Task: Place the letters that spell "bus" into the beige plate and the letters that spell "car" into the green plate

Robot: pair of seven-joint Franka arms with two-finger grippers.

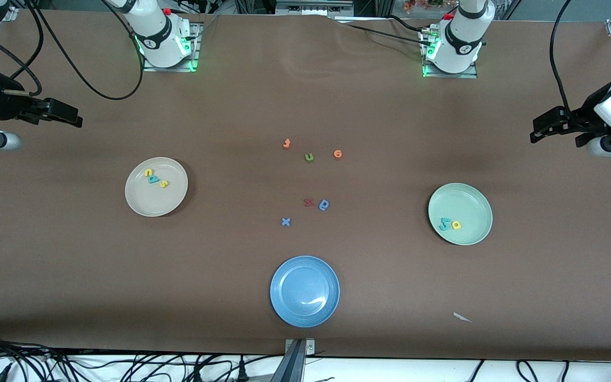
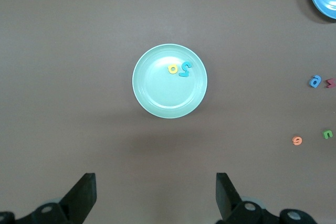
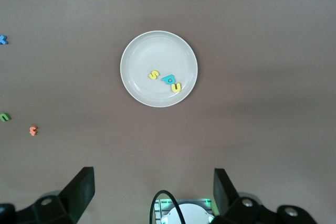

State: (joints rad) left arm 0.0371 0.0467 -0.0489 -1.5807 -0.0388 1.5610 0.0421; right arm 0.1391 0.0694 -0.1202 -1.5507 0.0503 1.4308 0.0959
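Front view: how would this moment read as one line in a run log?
beige plate: yellow u, teal b, yellow s | green plate: teal letters, yellow a | left hand: open, waiting | right hand: open, waiting

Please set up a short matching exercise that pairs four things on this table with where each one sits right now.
Things:
1. yellow "s"
2. yellow "a"
3. blue plate
4. green "u"

Places:
A. nearest the front camera, nothing in it
B. in the beige plate
C. on the bare table between the orange letters
D. in the green plate

Pairs: 1-B, 2-D, 3-A, 4-C
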